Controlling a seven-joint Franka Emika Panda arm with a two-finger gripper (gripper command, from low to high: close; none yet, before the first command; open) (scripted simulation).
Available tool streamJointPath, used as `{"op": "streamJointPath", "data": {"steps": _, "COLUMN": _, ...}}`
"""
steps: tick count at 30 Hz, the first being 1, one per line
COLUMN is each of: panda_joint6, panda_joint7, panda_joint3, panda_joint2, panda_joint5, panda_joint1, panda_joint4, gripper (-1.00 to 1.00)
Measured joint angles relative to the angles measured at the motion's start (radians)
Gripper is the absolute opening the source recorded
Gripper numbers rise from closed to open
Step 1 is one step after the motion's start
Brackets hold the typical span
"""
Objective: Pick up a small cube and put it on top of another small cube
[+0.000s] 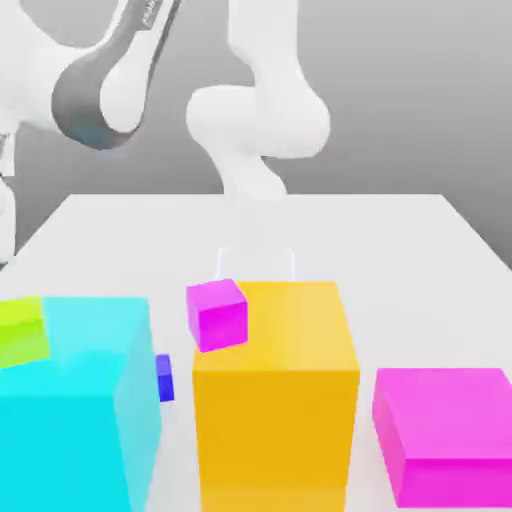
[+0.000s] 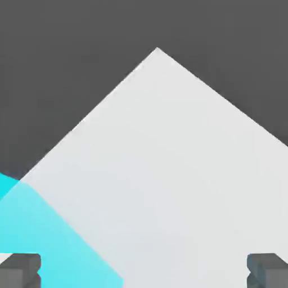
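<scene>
Three small cubes show in the exterior view. A magenta one (image 1: 216, 314) overlaps the upper left edge of the tall orange block (image 1: 275, 390). A blue one (image 1: 164, 378) peeks out of the gap between the orange block and the cyan block (image 1: 80, 410). A lime one (image 1: 22, 332) sits at the cyan block's upper left corner. In the hand view my gripper (image 2: 144, 273) is open, its two dark fingertips (image 2: 19, 269) wide apart with nothing between them. Bare white table (image 2: 163, 169) and a corner of the cyan block (image 2: 45, 236) lie under it.
A large magenta block (image 1: 445, 430) stands at the exterior view's right front. The white arm (image 1: 255, 120) rises at the back of the table. The table's far half (image 1: 260, 230) is bare white surface, with its corner (image 2: 157, 50) seen from the hand.
</scene>
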Motion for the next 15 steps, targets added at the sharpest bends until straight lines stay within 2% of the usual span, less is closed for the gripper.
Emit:
{"op": "streamJointPath", "data": {"steps": 6, "panda_joint6": 0.089, "panda_joint7": -0.165, "panda_joint3": -0.002, "panda_joint2": 0.111, "panda_joint5": 0.149, "panda_joint1": -0.106, "panda_joint4": -0.173, "gripper": 0.0}}
{"op": "streamJointPath", "data": {"steps": 12, "panda_joint6": 0.248, "panda_joint7": -0.329, "panda_joint3": 0.19, "panda_joint2": 0.31, "panda_joint5": 0.347, "panda_joint1": -0.257, "panda_joint4": -0.153, "gripper": 0.0}}
{"op": "streamJointPath", "data": {"steps": 13, "panda_joint6": 0.272, "panda_joint7": -0.344, "panda_joint3": 0.221, "panda_joint2": 0.34, "panda_joint5": 0.366, "panda_joint1": -0.284, "panda_joint4": -0.147, "gripper": -1.0}}
{"op": "streamJointPath", "data": {"steps": 15, "panda_joint6": 0.272, "panda_joint7": -0.344, "panda_joint3": 0.221, "panda_joint2": 0.34, "panda_joint5": 0.366, "panda_joint1": -0.284, "panda_joint4": -0.147, "gripper": -1.0}}
